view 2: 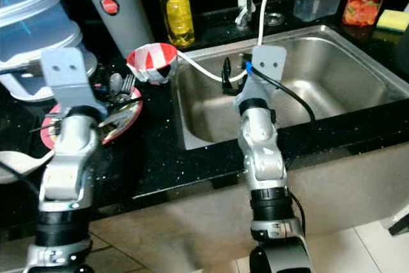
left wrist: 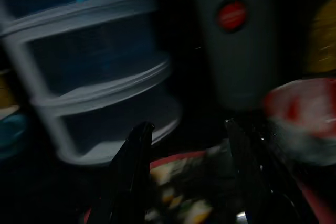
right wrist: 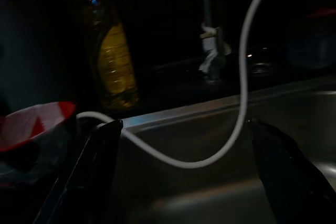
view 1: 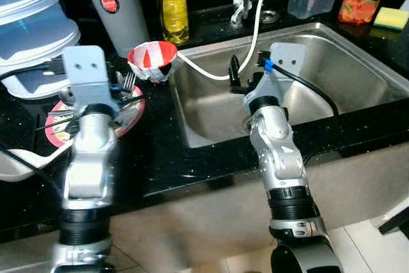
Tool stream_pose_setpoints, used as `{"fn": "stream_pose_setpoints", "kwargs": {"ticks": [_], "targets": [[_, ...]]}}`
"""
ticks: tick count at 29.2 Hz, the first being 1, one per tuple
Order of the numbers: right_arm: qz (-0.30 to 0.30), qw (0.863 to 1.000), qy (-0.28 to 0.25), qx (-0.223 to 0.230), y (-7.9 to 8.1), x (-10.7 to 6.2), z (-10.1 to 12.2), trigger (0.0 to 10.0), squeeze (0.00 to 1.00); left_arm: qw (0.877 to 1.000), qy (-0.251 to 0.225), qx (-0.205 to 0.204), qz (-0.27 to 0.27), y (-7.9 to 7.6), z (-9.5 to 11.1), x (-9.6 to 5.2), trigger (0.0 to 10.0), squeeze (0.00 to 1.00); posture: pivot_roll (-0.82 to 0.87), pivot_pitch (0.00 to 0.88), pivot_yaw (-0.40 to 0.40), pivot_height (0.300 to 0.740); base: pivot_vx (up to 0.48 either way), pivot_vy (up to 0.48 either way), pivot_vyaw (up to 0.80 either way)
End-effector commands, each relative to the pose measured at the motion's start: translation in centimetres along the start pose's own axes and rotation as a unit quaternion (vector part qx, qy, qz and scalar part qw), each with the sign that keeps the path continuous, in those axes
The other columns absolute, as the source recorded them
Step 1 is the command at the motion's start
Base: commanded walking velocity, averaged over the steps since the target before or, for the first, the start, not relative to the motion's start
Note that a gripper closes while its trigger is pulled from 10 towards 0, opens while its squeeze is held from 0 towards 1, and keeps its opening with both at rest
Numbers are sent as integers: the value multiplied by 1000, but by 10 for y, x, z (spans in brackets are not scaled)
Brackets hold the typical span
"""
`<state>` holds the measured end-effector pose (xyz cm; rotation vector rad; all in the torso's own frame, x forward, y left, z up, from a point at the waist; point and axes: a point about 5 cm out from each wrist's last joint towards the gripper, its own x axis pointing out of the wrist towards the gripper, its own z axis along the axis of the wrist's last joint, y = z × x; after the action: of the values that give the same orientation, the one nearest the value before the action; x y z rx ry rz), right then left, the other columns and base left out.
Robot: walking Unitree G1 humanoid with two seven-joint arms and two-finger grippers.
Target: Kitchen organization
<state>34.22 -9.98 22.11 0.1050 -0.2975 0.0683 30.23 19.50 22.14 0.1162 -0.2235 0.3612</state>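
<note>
While both arms reach over the black surface [view 1: 160,158], findings are as follows.

Left gripper: left gripper [left wrist: 186,145] hovers above the red plate [view 1: 131,118] near the surface's left edge; fingers [left wrist: 134,161] spread apart, grasping nothing.

Right gripper: right gripper [right wrist: 184,145] hangs over the sink [view 1: 358,62] at its left wall; fingers [right wrist: 102,156] released, wide apart, with nothing between them.

Task items: plate carries cutlery [view 1: 124,84], a fork and spoons among them, in a loose pile. A red-and-white bowl [view 1: 152,61] stands just beyond the plate, at the sink's left rim, touched by a white hose [view 1: 255,30].

Key relation: cutlery lies directly below and ahead of the left fingers; handles appear to run roughly from the surface's front edge toward the back. Left arm judged nearer by far.

View differences: head views show the cutlery plainly. Left wrist view is dark and blurred, giving plate rim, bowl, a stacked blue container [left wrist: 79,77] and the grey flask. Right wrist view adds the yellow bottle [right wrist: 115,66] behind the bowl.
</note>
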Motion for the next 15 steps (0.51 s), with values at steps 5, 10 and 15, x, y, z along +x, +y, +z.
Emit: {"fn": "stream_pose_setpoints", "kwargs": {"ticks": [5, 10, 15], "targets": [[21, 1000, 2, 13, 12, 12, 2, 10000, 0, 997, 10, 43, 59, 27, -3, -4, 10000, 0, 149, 0, 54, 740, 0, 0, 0], [22, 1000, 5, 12, 10, 12, 1, 10000, 0, 997, 27, 31, 66, 25, -10, -10, 10000, 0, 152, 0, 48, 740, 0, 0, 0], [28, 1000, -1, 8, 14, 2, 3, 10000, 0, 998, 38, 31, 50, 19, -18, -7, 10000, 0, 64, 0, 91, 740, 0, 0, 0]]}}
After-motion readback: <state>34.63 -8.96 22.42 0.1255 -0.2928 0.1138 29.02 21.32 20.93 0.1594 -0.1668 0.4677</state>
